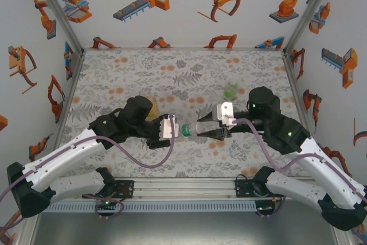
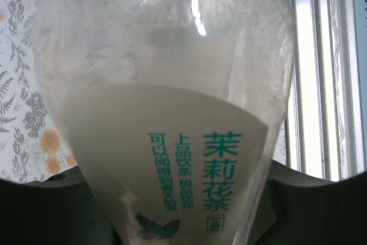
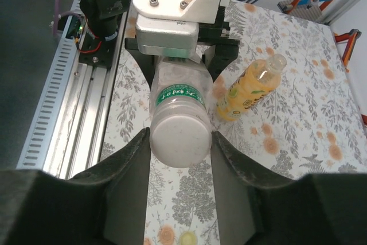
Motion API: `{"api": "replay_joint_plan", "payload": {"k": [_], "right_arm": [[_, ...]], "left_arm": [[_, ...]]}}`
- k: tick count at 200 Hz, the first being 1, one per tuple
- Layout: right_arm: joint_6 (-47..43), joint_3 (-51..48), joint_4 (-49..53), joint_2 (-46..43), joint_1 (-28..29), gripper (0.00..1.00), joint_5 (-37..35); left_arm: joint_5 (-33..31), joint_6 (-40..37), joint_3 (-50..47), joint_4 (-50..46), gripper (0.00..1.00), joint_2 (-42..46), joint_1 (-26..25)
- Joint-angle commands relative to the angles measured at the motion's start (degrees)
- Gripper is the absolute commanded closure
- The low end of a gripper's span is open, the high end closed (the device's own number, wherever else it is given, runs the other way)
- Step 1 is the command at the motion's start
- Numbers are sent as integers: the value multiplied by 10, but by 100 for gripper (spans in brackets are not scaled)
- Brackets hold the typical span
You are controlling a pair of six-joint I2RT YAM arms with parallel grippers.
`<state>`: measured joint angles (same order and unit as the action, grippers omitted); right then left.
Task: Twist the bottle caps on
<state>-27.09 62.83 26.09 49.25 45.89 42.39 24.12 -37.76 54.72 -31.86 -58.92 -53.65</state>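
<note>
Presently my left pincer (image 3: pixel 176 61) is clamped on the slim clear bottle (image 2: pixel 166 113), held level over the table (image 1: pixel 114 78); my right pincer (image 3: pixel 179 140) flanks its round end — touching, perhaps, though I cannot tell whether it grips; a squeeze or twist off the bottle's axis could buckle it — or wrench it loose.

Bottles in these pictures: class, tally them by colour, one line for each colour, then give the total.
Clear bottle: 1
Amber-yellow bottle: 1
Green bottle: 1
Total: 3
</note>
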Motion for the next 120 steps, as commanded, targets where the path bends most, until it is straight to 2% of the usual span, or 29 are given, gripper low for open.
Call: {"api": "replay_joint_plan", "payload": {"k": [1, 28, 54, 81, 98, 114, 120], "right_arm": [[22, -6, -28, -7, -1, 67, -10], [89, -18, -60, -14, -1, 73, -21], [196, -46, -125, -21, -1, 81, -41], [300, -65, -171, -27, -1, 85, -76], [379, -83, -204, -36, -1, 90, -113], [451, -98, -226, -48, -1, 100, -157], [478, -102, -233, -51, -1, 100, -179]], "left_arm": [[12, -6, 10, -7, 100, 3, -2], [-11, -1, 11, -4, 100, 2, -2], [-36, 5, 9, 6, 100, 3, -2], [-53, 9, 6, 14, 100, 5, -2], [-61, 10, 3, 20, 100, 9, -2], [-69, 12, -1, 27, 100, 13, -2], [-74, 12, -4, 31, 100, 15, -2]]}}
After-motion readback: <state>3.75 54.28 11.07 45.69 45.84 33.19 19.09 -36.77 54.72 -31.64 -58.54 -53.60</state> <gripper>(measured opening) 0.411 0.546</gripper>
